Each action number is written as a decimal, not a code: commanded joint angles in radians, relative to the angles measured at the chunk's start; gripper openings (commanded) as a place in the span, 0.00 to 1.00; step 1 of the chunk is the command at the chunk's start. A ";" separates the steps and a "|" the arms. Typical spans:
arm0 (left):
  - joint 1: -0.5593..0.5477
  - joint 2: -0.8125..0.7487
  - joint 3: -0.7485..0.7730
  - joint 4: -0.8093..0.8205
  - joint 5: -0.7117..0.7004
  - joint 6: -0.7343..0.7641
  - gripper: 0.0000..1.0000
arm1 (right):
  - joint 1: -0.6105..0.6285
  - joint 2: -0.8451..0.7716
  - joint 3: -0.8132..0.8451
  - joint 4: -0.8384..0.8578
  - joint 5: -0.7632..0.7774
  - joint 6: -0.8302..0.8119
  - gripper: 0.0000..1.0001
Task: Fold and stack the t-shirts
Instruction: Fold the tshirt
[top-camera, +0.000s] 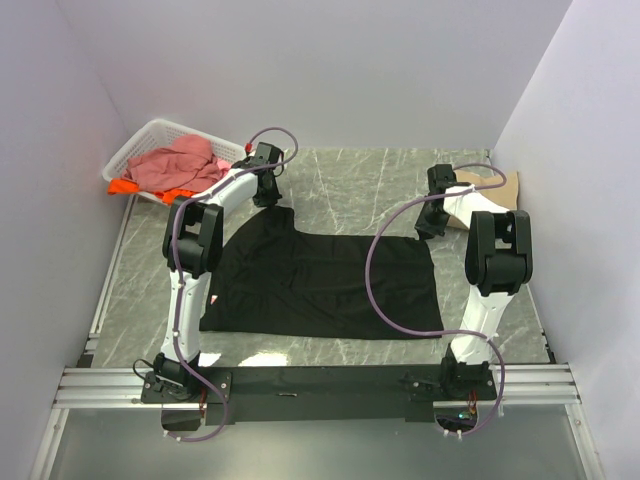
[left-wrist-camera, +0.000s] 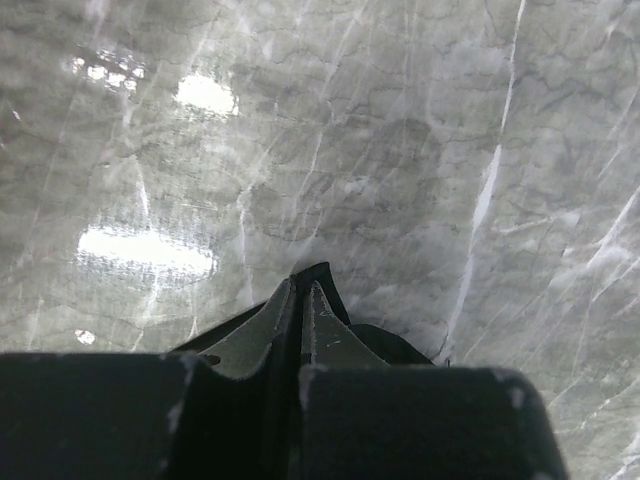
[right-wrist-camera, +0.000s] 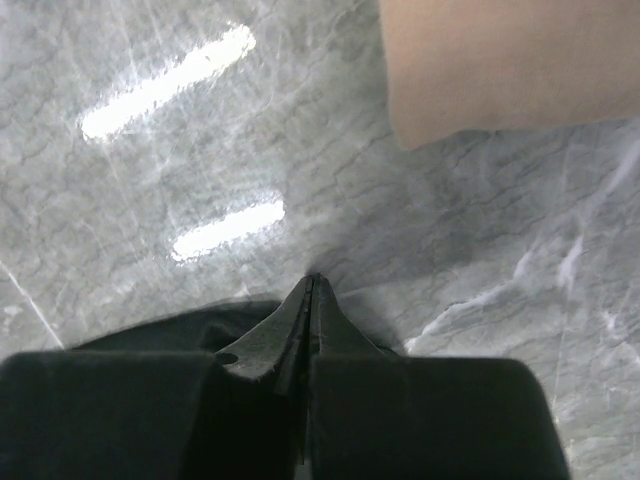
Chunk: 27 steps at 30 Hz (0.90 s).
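A black t-shirt (top-camera: 320, 280) lies spread flat on the marble table. My left gripper (top-camera: 268, 197) is at its far left corner. In the left wrist view that gripper (left-wrist-camera: 300, 287) is shut, with a fold of black cloth (left-wrist-camera: 330, 285) sticking out past the tips. At the far right corner sits my right gripper (top-camera: 430, 230). Its wrist view shows the gripper (right-wrist-camera: 313, 282) shut tight on the shirt's edge, with black cloth (right-wrist-camera: 170, 335) bunched against the left finger. A tan t-shirt (top-camera: 497, 190) lies folded behind the right arm, its corner (right-wrist-camera: 500, 60) just beyond the tips.
A white lattice basket (top-camera: 150, 130) stands at the back left and holds a crumpled pink t-shirt (top-camera: 180, 165) over an orange one (top-camera: 125, 187). Grey walls close in the table on three sides. Purple cables loop off both arms.
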 joint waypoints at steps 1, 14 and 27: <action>-0.003 -0.078 0.017 -0.017 0.026 0.007 0.01 | 0.002 -0.038 0.005 -0.061 -0.037 -0.014 0.00; 0.016 -0.149 0.037 -0.012 0.028 0.010 0.01 | 0.002 -0.162 0.068 -0.118 -0.023 -0.027 0.00; 0.028 -0.195 0.027 -0.001 0.036 0.029 0.01 | 0.000 -0.213 0.092 -0.139 0.029 -0.063 0.00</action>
